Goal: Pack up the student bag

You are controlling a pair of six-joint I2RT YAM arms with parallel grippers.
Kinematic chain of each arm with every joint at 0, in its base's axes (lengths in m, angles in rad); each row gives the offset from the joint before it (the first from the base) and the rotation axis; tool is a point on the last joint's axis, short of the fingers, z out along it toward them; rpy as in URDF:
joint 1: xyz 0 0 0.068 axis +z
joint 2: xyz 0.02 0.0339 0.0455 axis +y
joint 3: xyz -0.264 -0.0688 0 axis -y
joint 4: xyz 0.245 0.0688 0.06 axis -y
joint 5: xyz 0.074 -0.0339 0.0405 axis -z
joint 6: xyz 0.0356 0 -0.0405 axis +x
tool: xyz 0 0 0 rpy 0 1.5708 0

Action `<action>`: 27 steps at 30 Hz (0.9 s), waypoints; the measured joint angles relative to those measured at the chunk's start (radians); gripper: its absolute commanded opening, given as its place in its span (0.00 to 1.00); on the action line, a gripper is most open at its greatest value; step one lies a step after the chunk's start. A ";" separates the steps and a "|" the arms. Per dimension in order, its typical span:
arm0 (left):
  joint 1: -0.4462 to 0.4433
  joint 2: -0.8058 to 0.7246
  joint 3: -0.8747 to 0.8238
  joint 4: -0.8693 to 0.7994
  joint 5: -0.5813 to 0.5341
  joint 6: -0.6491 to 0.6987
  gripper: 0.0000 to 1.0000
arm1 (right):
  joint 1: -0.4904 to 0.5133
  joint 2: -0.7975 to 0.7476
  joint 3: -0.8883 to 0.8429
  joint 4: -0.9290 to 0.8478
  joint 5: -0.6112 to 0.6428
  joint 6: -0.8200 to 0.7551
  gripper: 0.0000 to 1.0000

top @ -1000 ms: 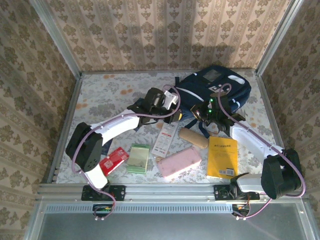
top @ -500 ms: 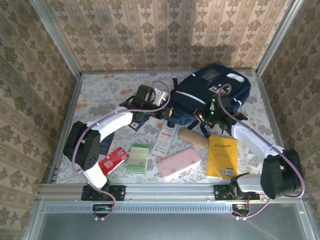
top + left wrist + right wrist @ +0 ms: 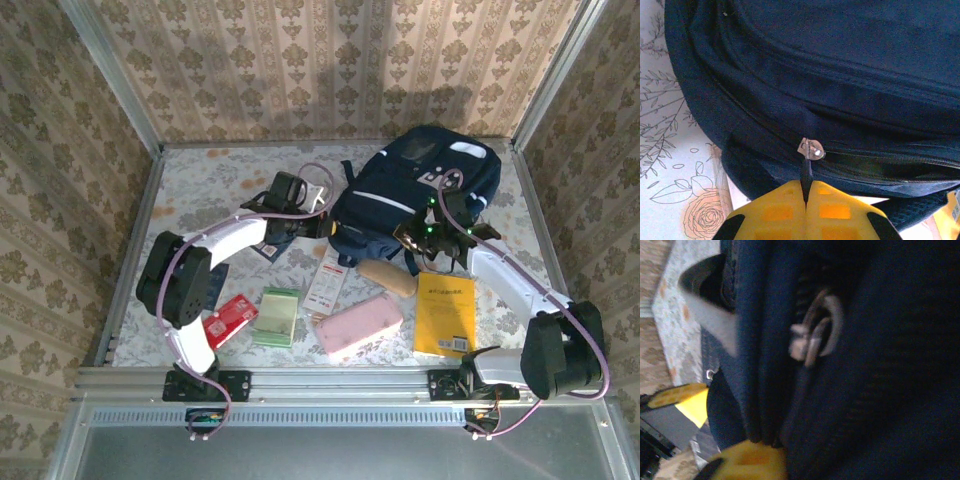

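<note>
Navy student bag lies upper right, contents hidden; left gripper clamps its zip pull; right gripper, seemingly against fabric, too blurred to tell.

White-striped dark navy student bag, yellow booklet, pink case, pale floral tablecloth

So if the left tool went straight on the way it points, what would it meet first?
The metal zipper slider on the student bag, directly ahead of the left tool, which is shut on its pull tab.
</note>
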 measured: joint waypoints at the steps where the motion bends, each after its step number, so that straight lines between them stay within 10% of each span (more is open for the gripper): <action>1: -0.001 0.002 0.000 0.000 0.000 -0.004 0.00 | 0.000 0.000 0.008 -0.022 0.010 -0.015 0.48; 7: -0.031 -0.001 0.002 0.010 -0.009 -0.023 0.00 | 0.022 -0.053 0.066 -0.147 0.113 -0.126 0.62; 18: -0.083 -0.094 -0.054 0.036 -0.026 -0.034 0.00 | 0.313 -0.106 0.092 -0.023 0.269 -0.516 0.57; 27: -0.112 -0.192 -0.064 0.046 -0.051 -0.034 0.00 | 0.189 -0.106 0.132 -0.014 0.174 -0.227 0.45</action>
